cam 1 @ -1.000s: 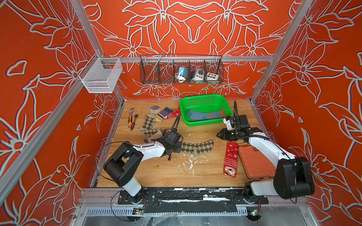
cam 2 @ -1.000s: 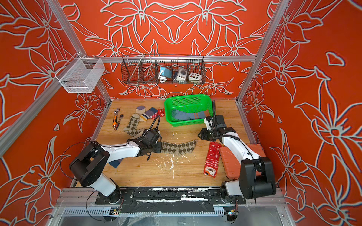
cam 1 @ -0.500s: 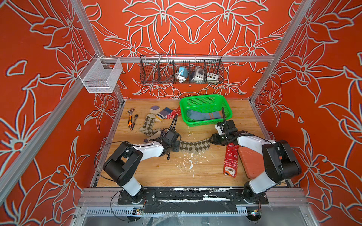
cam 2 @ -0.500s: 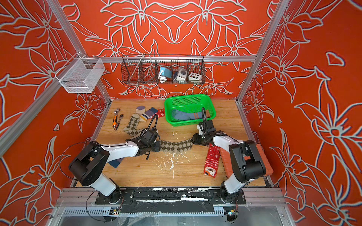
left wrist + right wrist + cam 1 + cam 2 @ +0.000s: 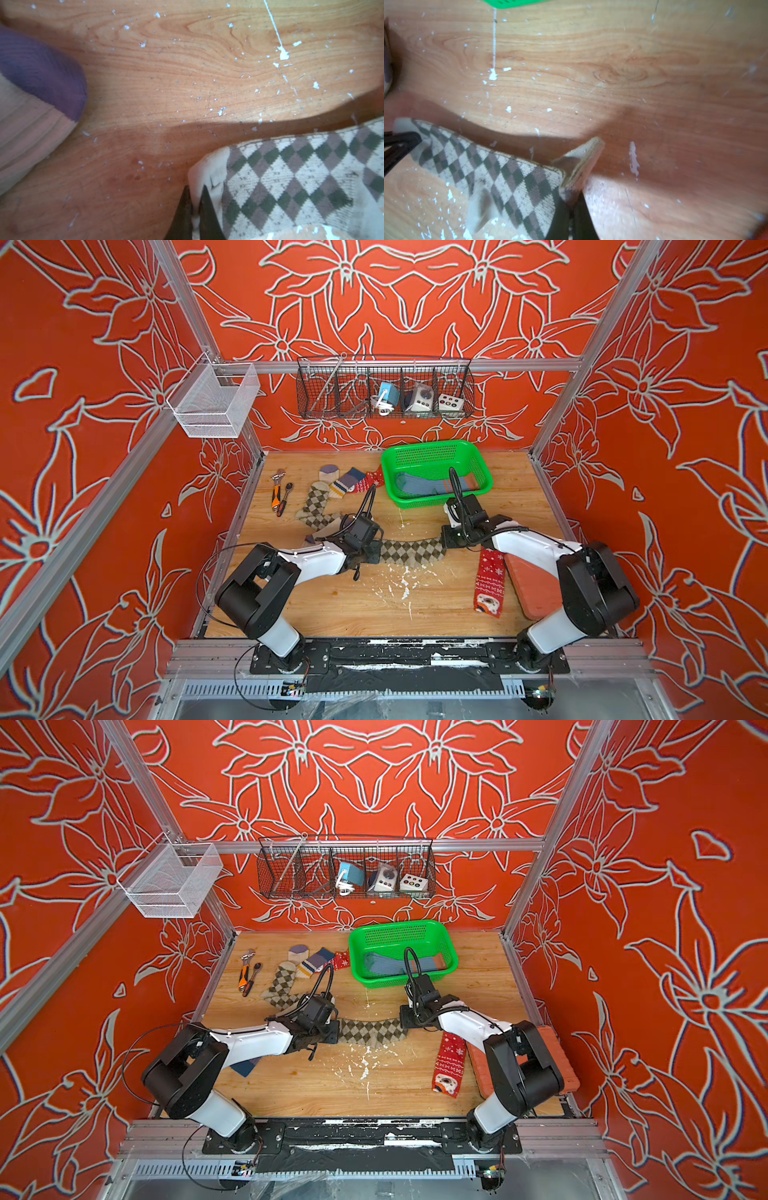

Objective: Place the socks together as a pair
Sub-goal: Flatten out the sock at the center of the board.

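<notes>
The brown-beige argyle sock point(image 5: 409, 551) hangs stretched across the middle of the wooden table point(image 5: 374, 605), held at both ends. The left gripper point(image 5: 194, 199) has its jaws pressed together on the cream end, and the right gripper point(image 5: 571, 207) is pinched on the ribbed cuff, which folds upward at the bite. Holding both ends likely keeps the sock flat and straight, so it can be laid neatly against its mate. Shadows under it suggest it is lifted slightly, though whether its middle touches the wood cannot be told.

The second argyle sock point(image 5: 313, 506) lies further back on the left side of the table, well apart, next to a small heap containing a blue striped sock point(image 5: 351, 479) and a purple-toed sock point(image 5: 328, 470). Another cream sock with a purple toe point(image 5: 41, 68) lies near the left arm. A red snowflake sock point(image 5: 490, 583) lies just beside an orange-brown mat point(image 5: 532, 585) under the right arm. Blue socks point(image 5: 419, 485) lie inside the green basket point(image 5: 432, 445), seemingly already sorted. Hand tools point(image 5: 280, 497) sit at the table's left edge.

No brand, label or legible writing shows anywhere.
</notes>
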You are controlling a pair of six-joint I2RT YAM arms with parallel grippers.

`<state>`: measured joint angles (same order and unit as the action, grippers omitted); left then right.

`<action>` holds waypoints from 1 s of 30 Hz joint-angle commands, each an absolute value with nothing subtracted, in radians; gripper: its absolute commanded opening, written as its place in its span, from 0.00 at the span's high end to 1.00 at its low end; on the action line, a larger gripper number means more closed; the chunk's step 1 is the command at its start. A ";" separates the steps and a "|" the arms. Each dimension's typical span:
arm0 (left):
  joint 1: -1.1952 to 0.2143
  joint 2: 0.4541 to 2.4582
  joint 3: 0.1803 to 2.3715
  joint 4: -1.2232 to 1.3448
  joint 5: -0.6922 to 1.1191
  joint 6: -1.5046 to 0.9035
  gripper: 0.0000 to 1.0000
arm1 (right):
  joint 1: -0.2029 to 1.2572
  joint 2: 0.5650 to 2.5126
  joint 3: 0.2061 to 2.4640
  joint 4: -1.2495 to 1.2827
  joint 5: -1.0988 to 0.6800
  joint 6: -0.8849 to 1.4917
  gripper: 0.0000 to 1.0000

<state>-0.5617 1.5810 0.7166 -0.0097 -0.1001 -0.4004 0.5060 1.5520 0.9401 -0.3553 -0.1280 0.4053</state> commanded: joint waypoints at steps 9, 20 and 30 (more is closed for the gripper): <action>-0.552 1.555 0.701 -0.029 -0.158 -0.389 0.87 | 0.567 1.574 0.983 -0.490 0.060 0.336 0.60; -0.534 1.549 0.700 -0.051 -0.235 -0.383 0.84 | 0.412 1.515 0.833 -0.261 -0.234 0.364 0.52; -0.531 1.565 0.707 -0.049 -0.234 -0.383 0.83 | 0.407 1.673 0.887 -0.058 -0.495 0.427 0.50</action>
<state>-0.5362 1.5715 0.7074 -0.0265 -0.2104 -0.3923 0.3996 1.6367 0.8558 -0.1360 -0.4110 0.3977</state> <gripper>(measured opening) 0.168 0.502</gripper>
